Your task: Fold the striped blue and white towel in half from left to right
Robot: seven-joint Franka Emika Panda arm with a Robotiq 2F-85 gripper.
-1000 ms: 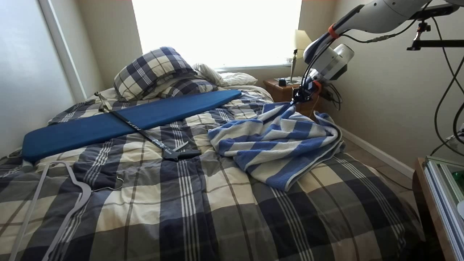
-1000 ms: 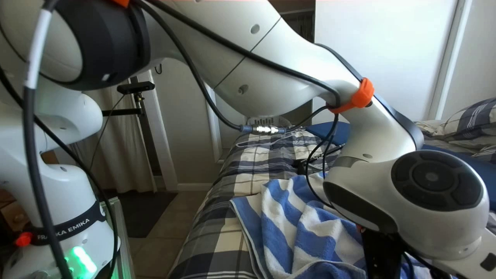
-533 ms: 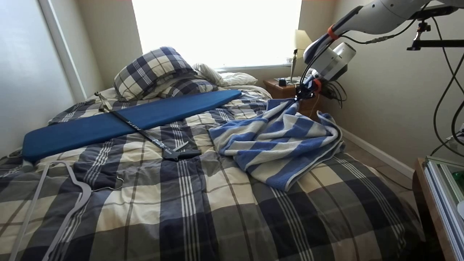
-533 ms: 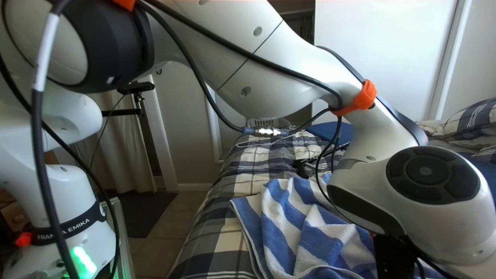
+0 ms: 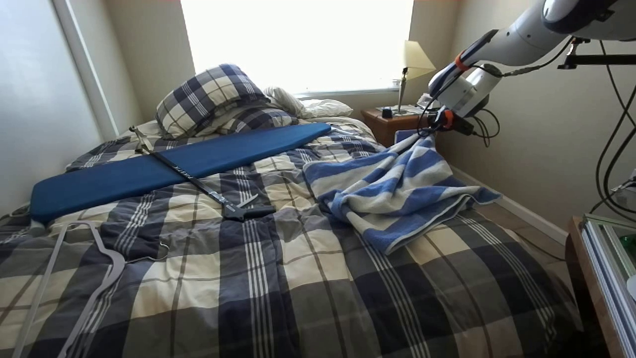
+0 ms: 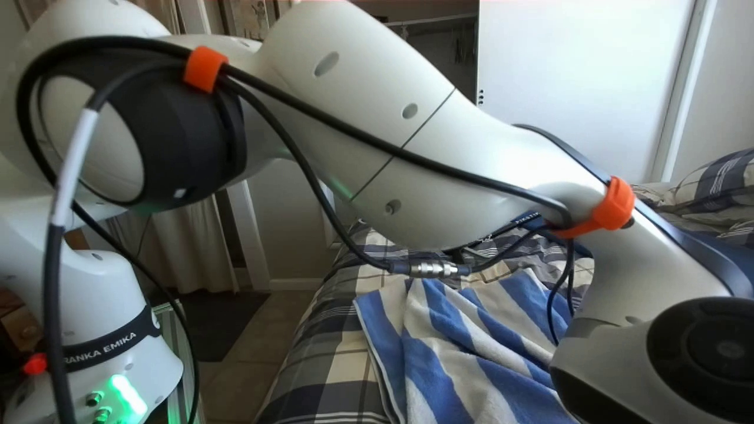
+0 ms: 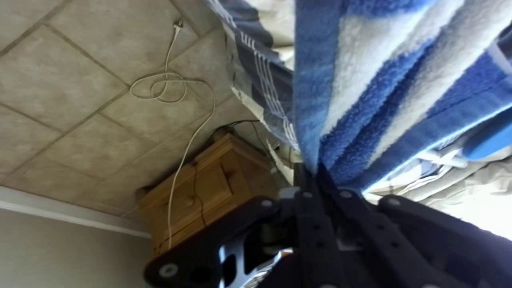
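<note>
The fingers are clamped on a gathered part of the striped blue and white towel, nipped at their tips. In an exterior view the cloth slopes down in folds from that pinch, below the fingers, to the plaid bedspread, where its lower part rests. The held end points up; free corners point left, right and toward the bottom of that view. Rumpled so, its long axis I cannot tell.

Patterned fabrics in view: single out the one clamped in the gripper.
The blue-and-white striped towel: part of it is pinched in the gripper, while the plaid bedspread and plaid pillows are outside its grasp.
</note>
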